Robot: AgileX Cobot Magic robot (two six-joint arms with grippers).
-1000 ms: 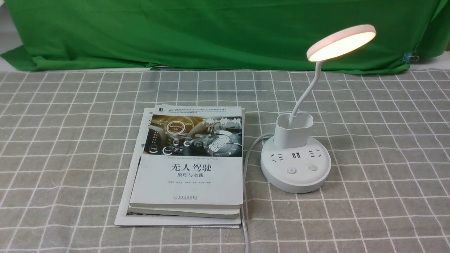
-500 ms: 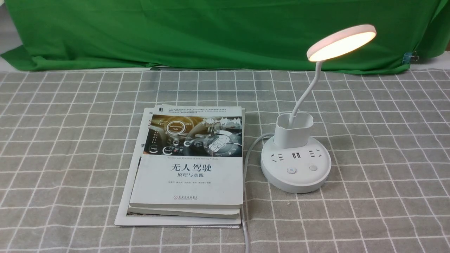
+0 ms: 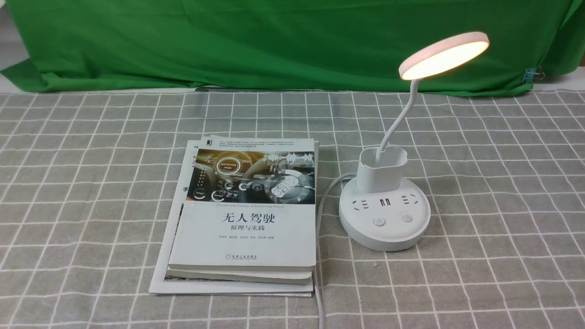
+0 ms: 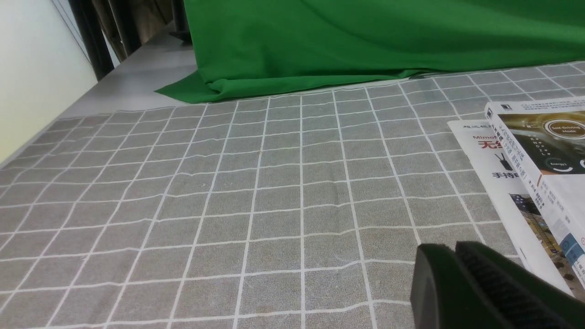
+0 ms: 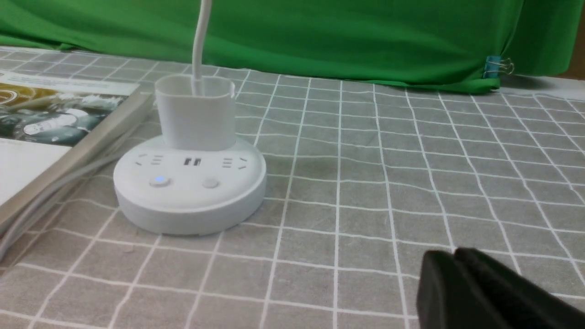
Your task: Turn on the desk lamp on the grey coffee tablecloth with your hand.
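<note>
The desk lamp (image 3: 393, 183) is standing right of centre in the front view on the grey coffee tablecloth (image 3: 493, 192), and its disc head (image 3: 443, 55) is glowing at the upper right, while one base button (image 5: 159, 181) is showing a blue light. So the switching step is looking finished, and I judge that no further press is called for; any next move would only be keeping clear of the base.

Neither arm is appearing in the front view. The right hand (image 5: 457, 262) is sitting at the lower right of its wrist view, clenched, grasping nothing and touching nothing, apart from the lamp. The left hand (image 4: 454, 256) is likewise clenched and empty, near the books (image 4: 539, 151).
</note>
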